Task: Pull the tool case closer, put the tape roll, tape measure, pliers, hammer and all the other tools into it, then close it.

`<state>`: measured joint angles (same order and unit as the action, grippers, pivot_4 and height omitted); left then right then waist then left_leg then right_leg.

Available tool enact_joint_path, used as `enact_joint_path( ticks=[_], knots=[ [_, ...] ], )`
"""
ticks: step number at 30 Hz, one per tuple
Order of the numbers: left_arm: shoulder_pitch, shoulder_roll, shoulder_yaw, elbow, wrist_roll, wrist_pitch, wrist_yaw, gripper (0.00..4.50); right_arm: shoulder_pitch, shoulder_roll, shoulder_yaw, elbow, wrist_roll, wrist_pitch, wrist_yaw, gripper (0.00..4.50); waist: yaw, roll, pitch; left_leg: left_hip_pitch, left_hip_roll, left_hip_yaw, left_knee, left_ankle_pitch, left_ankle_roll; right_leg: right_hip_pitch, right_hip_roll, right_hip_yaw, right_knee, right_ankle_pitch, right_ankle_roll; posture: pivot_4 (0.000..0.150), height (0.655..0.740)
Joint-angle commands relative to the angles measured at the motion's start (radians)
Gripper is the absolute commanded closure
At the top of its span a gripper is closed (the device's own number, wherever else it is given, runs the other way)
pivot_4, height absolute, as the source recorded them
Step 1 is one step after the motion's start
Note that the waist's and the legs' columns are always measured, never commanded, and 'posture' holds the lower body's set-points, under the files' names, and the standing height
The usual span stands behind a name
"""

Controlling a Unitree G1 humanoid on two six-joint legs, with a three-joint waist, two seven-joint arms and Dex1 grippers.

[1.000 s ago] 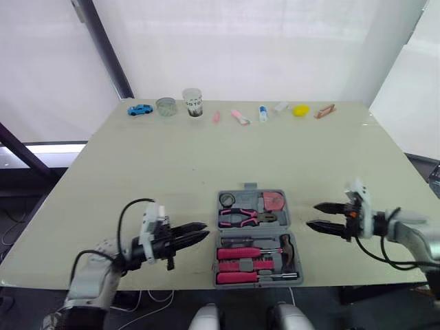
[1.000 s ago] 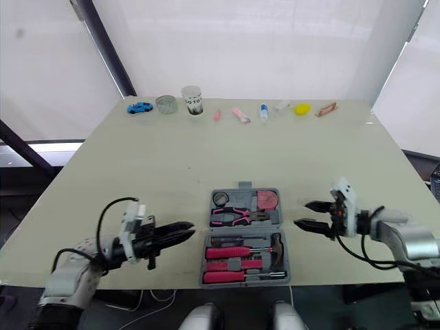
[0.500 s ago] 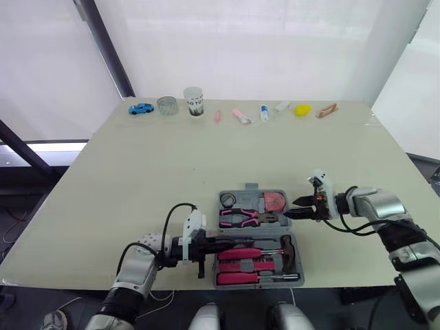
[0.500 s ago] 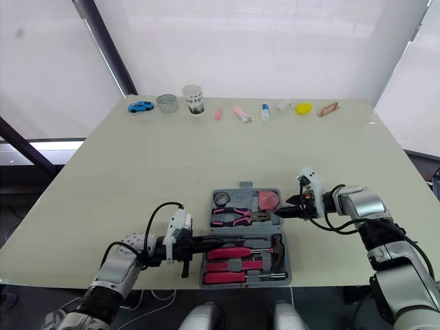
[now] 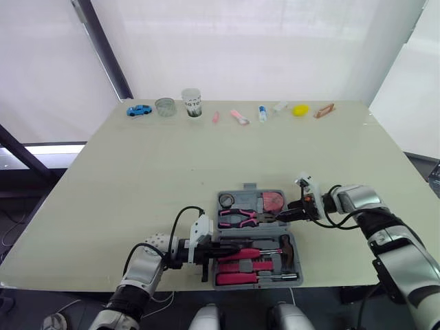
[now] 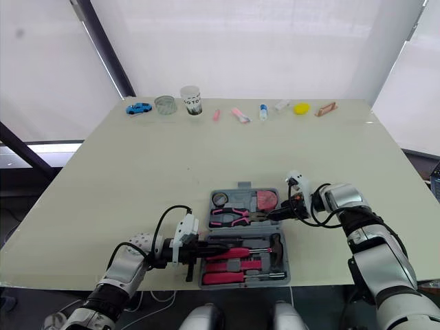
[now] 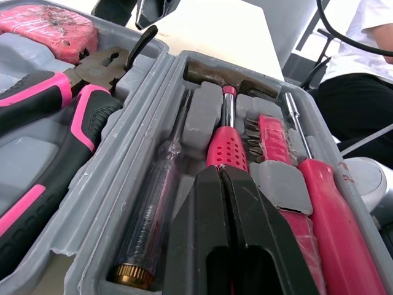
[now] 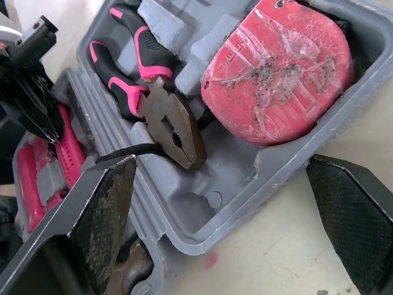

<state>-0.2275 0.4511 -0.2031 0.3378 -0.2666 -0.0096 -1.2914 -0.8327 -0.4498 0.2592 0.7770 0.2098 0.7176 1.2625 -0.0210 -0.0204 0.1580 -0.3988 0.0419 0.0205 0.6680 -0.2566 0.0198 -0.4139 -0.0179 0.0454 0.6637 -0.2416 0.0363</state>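
Tool case: open, both halves flat, near the front edge of the table (image 5: 172, 165).
We note the grey tool case (image 5: 251, 192) with its tools seated in moulded slots. Far half: the tape roll (image 5: 226, 200) in the left corner, the pink-and-black pliers (image 5: 240, 218) lying crosswise with their jaws toward the right, and the pink tape measure (image 5: 273, 201) in the right corner. Near half: the hammer (image 5: 287, 247) with its head at the right end, a pink-handled driver and a pink strip of bits alongside, and a clear-handled screwdriver (image 7: 153, 209).
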Motion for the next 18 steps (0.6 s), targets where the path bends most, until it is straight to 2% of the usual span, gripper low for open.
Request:
enact_joint_path(
  ticks=[1, 10, 18],
  knots=[
    [0.031, 0.001, -0.035, 0.019, 0.044, 0.012, 0.014, 4.41, -0.013, 0.022, -0.036, -0.031, 0.044, 0.027, 0.059, 0.00, -0.003, 0.000, 0.000, 0.000, 0.000, 0.000, 0.000, 0.000, 0.000, 0.000, 0.000, 0.000, 0.000, 0.000, 0.000, 0.150, 0.7400],
    [0.035, -0.003, -0.051, -0.102, 0.047, 0.076, 0.047, 4.41, 0.038, 0.011, -0.078, -0.140, 0.074, 0.056, 0.094, 0.00, -0.013, 0.001, 0.000, 0.000, 0.000, 0.000, 0.000, 0.000, 0.000, 0.000, 0.000, 0.000, 0.000, 0.000, 0.000, 0.150, 0.7400],
    [0.108, 0.073, 0.024, -0.227, -0.014, 0.107, 0.033, 4.41, 0.090, -0.041, -0.136, -0.297, 0.156, 0.150, 0.100, 0.00, -0.020, 0.002, 0.001, -0.001, 0.000, -0.001, -0.001, 0.000, 0.000, 0.000, 0.000, 0.000, 0.000, 0.000, 0.000, 0.150, 0.7400]
  ],
)
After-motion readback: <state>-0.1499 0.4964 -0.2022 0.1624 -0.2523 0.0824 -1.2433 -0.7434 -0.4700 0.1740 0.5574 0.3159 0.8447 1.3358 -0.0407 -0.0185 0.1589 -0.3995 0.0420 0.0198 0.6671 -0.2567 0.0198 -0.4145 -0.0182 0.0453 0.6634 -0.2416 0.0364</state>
